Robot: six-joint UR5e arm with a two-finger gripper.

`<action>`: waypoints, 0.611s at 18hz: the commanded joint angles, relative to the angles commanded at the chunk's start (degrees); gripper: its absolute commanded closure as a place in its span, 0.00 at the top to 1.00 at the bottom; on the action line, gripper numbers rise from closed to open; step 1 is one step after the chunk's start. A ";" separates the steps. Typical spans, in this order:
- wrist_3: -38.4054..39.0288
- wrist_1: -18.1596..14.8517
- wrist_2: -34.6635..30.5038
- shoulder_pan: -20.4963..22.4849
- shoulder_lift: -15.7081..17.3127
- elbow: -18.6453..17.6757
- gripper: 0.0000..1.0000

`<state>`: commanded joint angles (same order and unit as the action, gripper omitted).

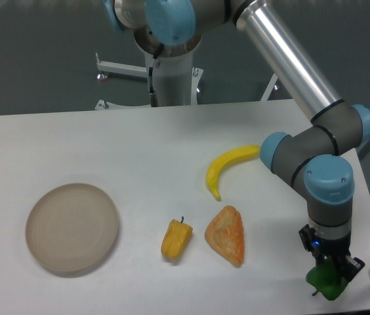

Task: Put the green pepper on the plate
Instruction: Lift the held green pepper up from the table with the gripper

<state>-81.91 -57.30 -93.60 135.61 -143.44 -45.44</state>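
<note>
1. Your gripper (330, 274) is at the near right corner of the table (139, 138), its jaws around the green pepper (327, 282); they look closed on it, though you cannot be sure the grip is firm.
2. The pepper is already lifted clear of the table, so travel now.
3. Carry it high across to the plate (72, 227), far left, passing over the orange wedge (226, 235) and yellow pepper (176, 239).
4. Count: one green pepper, one yellow pepper, one banana (228, 167), one orange wedge, one plate.
</note>
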 joint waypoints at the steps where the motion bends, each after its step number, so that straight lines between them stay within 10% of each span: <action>1: 0.00 0.09 -0.09 -0.17 0.00 -0.44 0.29; 11: 7.19 -5.09 4.29 -2.81 7.63 -6.13 0.29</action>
<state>-74.72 -62.40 -89.31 132.80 -135.81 -51.57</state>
